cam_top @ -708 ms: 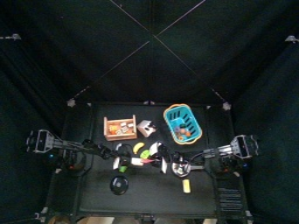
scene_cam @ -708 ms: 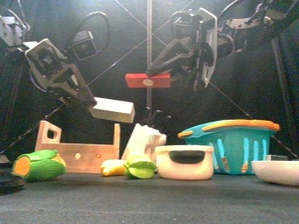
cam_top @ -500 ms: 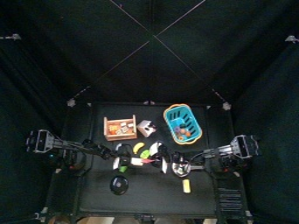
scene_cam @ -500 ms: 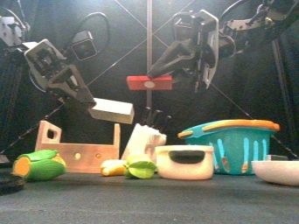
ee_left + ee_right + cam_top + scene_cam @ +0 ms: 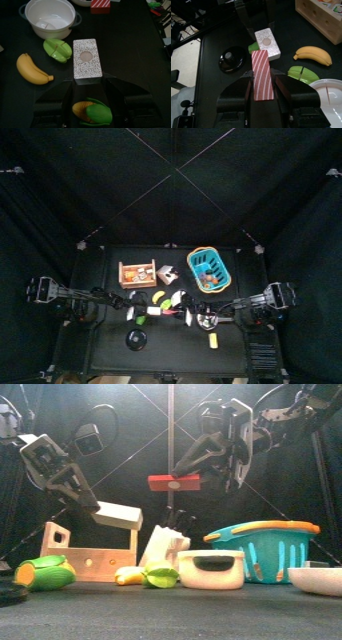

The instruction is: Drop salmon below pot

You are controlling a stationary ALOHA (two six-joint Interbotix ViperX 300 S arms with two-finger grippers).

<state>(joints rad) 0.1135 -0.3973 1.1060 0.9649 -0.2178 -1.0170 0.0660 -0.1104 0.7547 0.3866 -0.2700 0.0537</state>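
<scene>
Wooden crate [image 5: 136, 275] back left on table [image 5: 100, 353], basket [image 5: 207, 268] back right, knife block between them. Pot [image 5: 136, 338] front, right of centre. White bowl [image 5: 213, 570] centre front in front view, basket [image 5: 263, 544] behind-right of it, crate [image 5: 90, 554] left. Banana [image 5: 33, 69] beside lime-like fruit [image 5: 58, 50] near white pot [image 5: 50, 18]. Corn [image 5: 46, 572] far left front, before crate. Plate [image 5: 319, 578] far right. Right gripper [image 5: 262, 82] holds salmon [image 5: 262, 75] above table, pot [image 5: 234, 58] lies beyond. Left gripper [image 5: 87, 85] holds box [image 5: 87, 59] raised over corn [image 5: 92, 111].
</scene>
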